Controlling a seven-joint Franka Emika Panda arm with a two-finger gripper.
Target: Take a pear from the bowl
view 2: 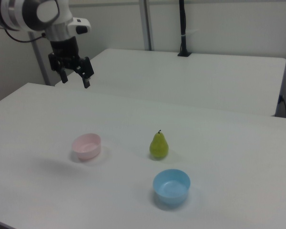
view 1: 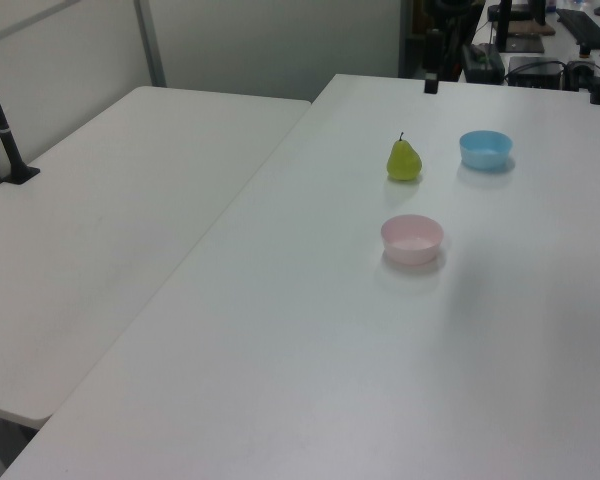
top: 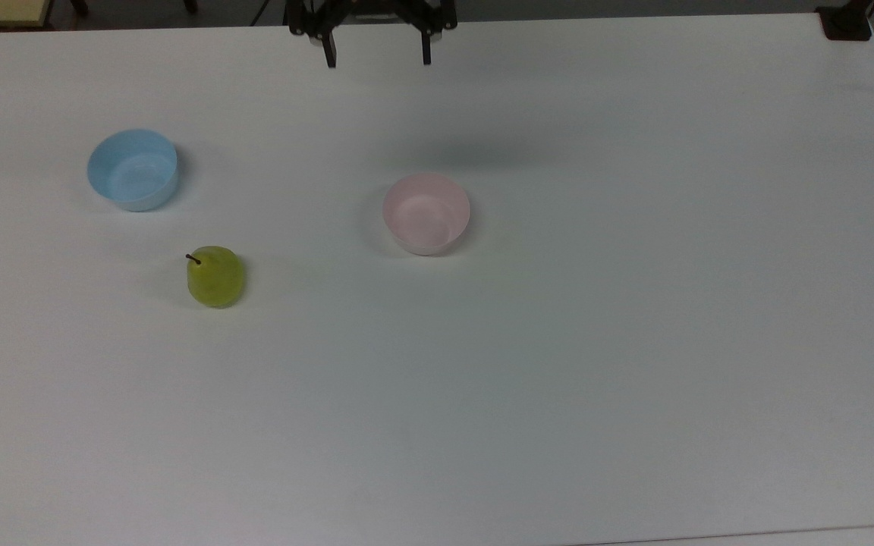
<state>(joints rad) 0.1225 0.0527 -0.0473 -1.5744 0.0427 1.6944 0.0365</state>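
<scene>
White tabletop (top: 558,379) fills your workspace, with a second white table (view 1: 110,220) butted beside it in the left view and a pale wall behind both. Your gripper (top: 376,53) hangs at the far edge of the table in the top view, its two dark fingers (top: 328,51) spread wide apart with nothing between them; in the right view you see the gripper (view 2: 75,78) raised well above the surface, near the right view's upper left, under the white wrist of the arm (view 2: 33,14). Below it and well apart sits the pale pink bowl (top: 426,213), upright, and you can see its pink floor bare; the right view puts this bowl (view 2: 86,146) to the right view's left of the fruit, and the left view shows the bowl (view 1: 412,239) nearer the camera than the other items. Your pear (top: 215,276) stands upright on the bare table, outside either bowl, stem (top: 193,258) up, off toward the top view's left of the pink bowl; you find the pear (view 2: 158,145) standing alone in the right view and the pear (view 1: 404,160) likewise in the left view. Near it, not touching, sits a light blue bowl (top: 133,168), also holding nothing, which the right view shows as the blue bowl (view 2: 171,186) closest to that camera.
</scene>
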